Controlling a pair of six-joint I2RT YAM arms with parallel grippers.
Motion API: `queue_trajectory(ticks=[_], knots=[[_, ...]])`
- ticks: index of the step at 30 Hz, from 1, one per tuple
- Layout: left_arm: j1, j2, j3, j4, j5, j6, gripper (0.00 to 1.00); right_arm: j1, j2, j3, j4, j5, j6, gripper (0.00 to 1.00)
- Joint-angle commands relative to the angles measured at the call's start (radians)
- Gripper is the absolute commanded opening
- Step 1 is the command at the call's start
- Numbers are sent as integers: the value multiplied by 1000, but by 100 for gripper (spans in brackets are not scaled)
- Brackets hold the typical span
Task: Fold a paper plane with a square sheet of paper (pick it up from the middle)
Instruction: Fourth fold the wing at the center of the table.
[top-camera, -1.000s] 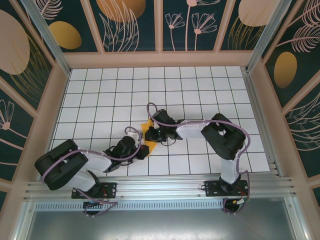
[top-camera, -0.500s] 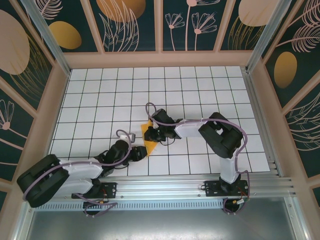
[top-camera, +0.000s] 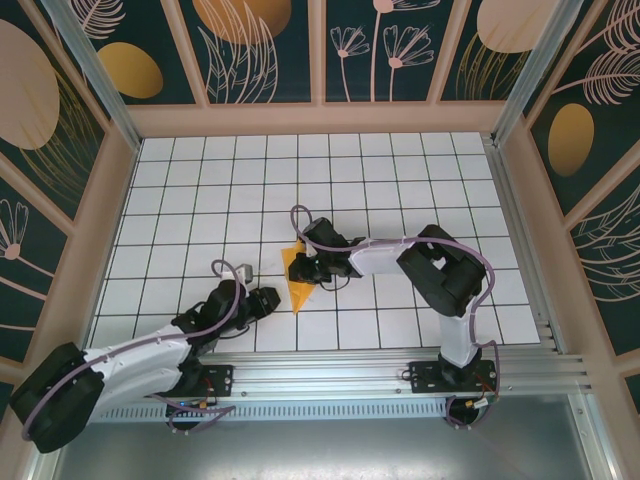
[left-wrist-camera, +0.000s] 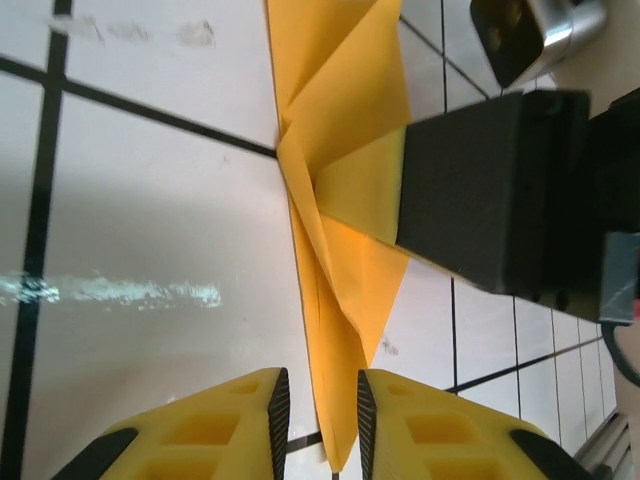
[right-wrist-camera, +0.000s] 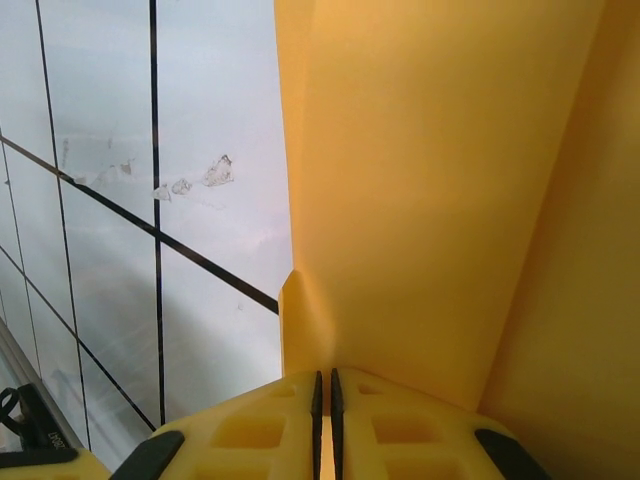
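The paper (top-camera: 297, 288) is already creased into a narrow pointed dart at mid-surface (top-camera: 400, 190) — clamped toward its wide end by the right tool (right-wrist-camera: 325, 376). The left tool (left-wrist-camera: 322, 388) is set slightly apart beside the tip — gripping nothing. Wing folds are judged left.

A: Surface?
B: White surface (top-camera: 200, 200), black grid lines, faint scuffs.
A: On it?
B: One orange-yellow paper plane (top-camera: 296, 285), creased, near the middle, tip toward the near edge.
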Motion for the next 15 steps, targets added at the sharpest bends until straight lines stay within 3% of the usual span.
queue_trajectory(ticks=[1,8,15], knots=[[4,68,51,108,102,6,27,-6,14,15,-25,45,14,15],[3,222,85,187,132,22,39,-7,-20,-3,1,68,44,15],[4,354,129,217,159,40,32,-5,-10,-9,19,48,51,15]])
